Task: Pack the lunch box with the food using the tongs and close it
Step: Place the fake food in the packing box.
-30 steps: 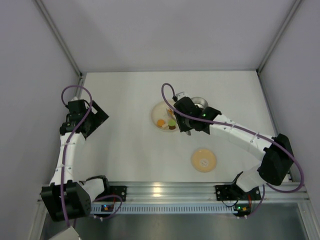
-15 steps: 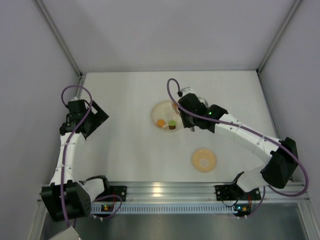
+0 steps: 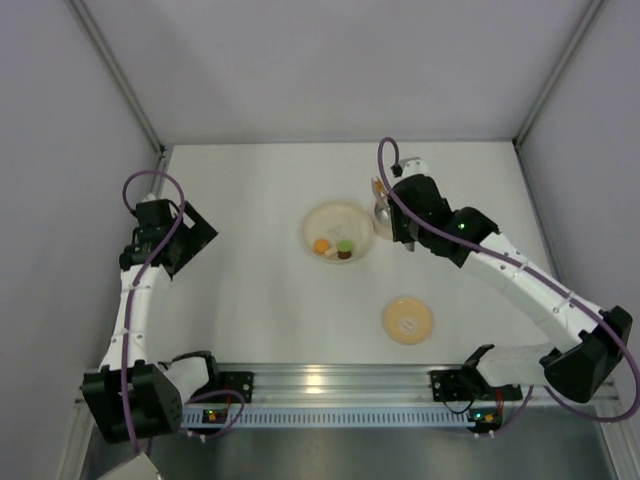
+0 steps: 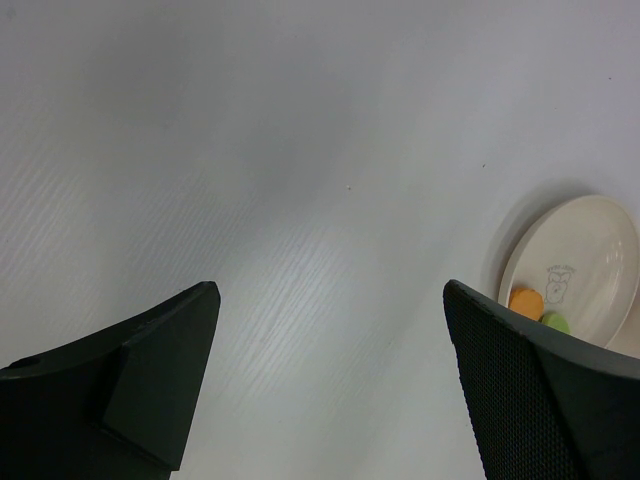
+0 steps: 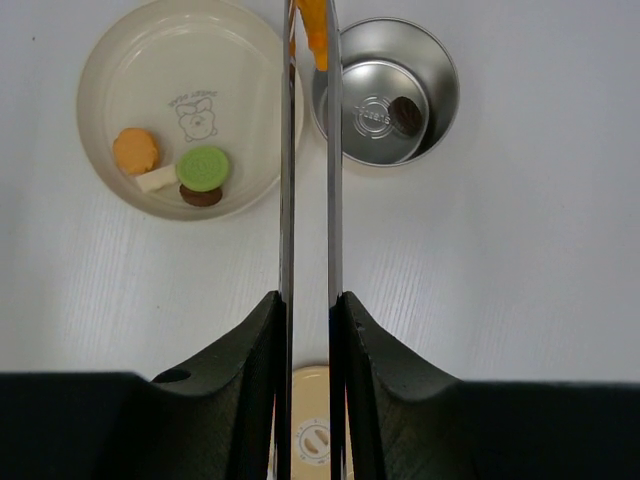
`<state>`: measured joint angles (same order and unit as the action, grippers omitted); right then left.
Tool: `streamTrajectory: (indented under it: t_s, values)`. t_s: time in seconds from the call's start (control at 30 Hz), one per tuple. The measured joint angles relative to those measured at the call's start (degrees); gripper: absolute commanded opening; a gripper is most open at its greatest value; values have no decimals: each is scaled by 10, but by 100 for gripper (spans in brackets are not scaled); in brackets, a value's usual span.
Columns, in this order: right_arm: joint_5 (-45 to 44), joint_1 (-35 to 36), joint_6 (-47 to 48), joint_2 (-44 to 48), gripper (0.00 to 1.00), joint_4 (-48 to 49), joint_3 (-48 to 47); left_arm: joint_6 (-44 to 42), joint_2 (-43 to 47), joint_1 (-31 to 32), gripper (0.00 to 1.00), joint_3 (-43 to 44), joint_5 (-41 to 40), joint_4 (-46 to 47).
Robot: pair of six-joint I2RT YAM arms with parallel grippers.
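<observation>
Your right claw (image 5: 308, 315) is clamped on the tongs (image 5: 333, 200), whose tips pinch an orange piece (image 5: 316, 35) at the rim of the lunch box (image 5: 440, 95) near the worktop's (image 5: 520, 300) far edge, so this looks like the drop-off: carry it over the opening, then ease the squeeze.

Six morsels (image 5: 203, 168); one tin (image 5: 440, 72), two plates, tongs (image 5: 287, 200)

- A cream plate (image 3: 336, 216) with a small printed drawing (image 5: 191, 108) lies near the middle of the white table (image 3: 240, 300), towards the far edge.
- A metal rail (image 3: 340, 379) runs along the near edge.
- Pale walls (image 3: 340, 60) stand on three sides.
</observation>
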<state>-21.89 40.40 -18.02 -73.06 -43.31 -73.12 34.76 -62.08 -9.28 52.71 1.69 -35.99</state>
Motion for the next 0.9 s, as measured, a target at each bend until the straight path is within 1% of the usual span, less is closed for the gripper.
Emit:
streamTrajectory:
  t_s: [0.13, 0.3, 0.43, 0.53, 0.6, 0.67, 0.77, 0.9]
  values:
    - [-3, -9, 0, 16, 6, -2, 11, 0, 0, 0, 98, 0, 0, 0]
    - [-5, -15, 0, 20, 13, -8, 34, 0, 0, 0, 98, 0, 0, 0]
    - [-6, -23, 0, 20, 16, -9, 45, 0, 0, 0, 99, 0, 0, 0]
    - [-6, -28, 0, 22, 22, -10, 49, 0, 0, 0, 99, 0, 0, 0]
    - [-6, -30, 0, 24, 29, -11, 49, 0, 0, 0, 99, 0, 0, 0]
    - [-7, -31, 0, 27, 30, -11, 50, 0, 0, 0, 98, 0, 0, 0]
    - [-7, -31, 0, 31, 35, -11, 50, 0, 0, 0, 99, 0, 0, 0]
    - [-8, -31, 3, 36, 39, -10, 50, 0, 0, 0, 98, 0, 0, 0]
